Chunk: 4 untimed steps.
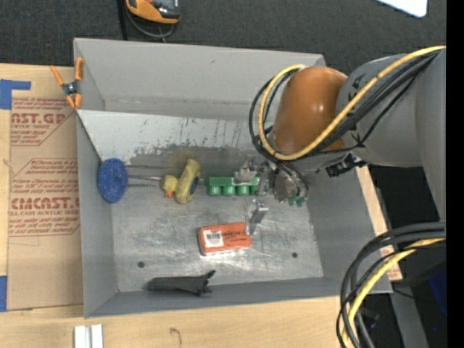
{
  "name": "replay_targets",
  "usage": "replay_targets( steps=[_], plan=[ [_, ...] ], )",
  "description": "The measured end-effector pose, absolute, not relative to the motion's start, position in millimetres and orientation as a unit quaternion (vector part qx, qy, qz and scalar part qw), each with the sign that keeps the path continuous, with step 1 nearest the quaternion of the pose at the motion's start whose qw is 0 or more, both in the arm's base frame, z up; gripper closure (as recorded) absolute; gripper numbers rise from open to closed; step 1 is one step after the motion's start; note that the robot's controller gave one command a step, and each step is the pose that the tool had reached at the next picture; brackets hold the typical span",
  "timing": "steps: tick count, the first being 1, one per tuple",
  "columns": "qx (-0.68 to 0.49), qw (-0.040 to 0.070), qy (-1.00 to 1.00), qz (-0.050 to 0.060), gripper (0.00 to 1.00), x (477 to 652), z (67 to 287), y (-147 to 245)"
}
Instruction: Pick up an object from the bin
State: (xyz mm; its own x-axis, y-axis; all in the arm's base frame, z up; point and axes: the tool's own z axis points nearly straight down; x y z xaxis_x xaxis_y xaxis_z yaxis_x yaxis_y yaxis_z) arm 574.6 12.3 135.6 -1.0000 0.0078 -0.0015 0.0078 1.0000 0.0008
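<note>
The green studded block [230,186] lay on its side near the middle of the bin [196,78], a little toward the far wall, with its long axis running from 9 o'clock to 3 o'clock and its studs facing 6 o'clock. Its 3 o'clock end sat at the gripper [254,193], whose metal fingers [257,214] stood spread apart, one on the 12 o'clock side of that end and one on the 6 o'clock side, and neither was seen pressing on the block. Whether either finger touched it could not be told. Just beside the block at 9 o'clock lay a yellow toy [184,180], and farther that way, near the bin's wall, a blue round sponge [112,180]. At 6 o'clock from the block, close under the lower finger, lay an orange packet [224,238]. A black flat thing [180,285] lay along the near wall at 7 o'clock.
</note>
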Motion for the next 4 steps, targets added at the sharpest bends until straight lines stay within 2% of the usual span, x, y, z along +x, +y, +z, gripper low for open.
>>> replay_targets(
  steps=[1,2,3,4],
  plan=[
    [-0.028,0.005,1.000,0.000,0.00,570.6,115.8,17.9],
    [-0.194,0.003,0.981,0.000,1.00,538.3,73.6,45.5],
    [-0.194,0.003,0.981,0.000,1.00,538.3,73.6,45.5],
    [-0.210,0.001,0.978,0.000,1.00,519.7,210.7,35.4]
  ],
)
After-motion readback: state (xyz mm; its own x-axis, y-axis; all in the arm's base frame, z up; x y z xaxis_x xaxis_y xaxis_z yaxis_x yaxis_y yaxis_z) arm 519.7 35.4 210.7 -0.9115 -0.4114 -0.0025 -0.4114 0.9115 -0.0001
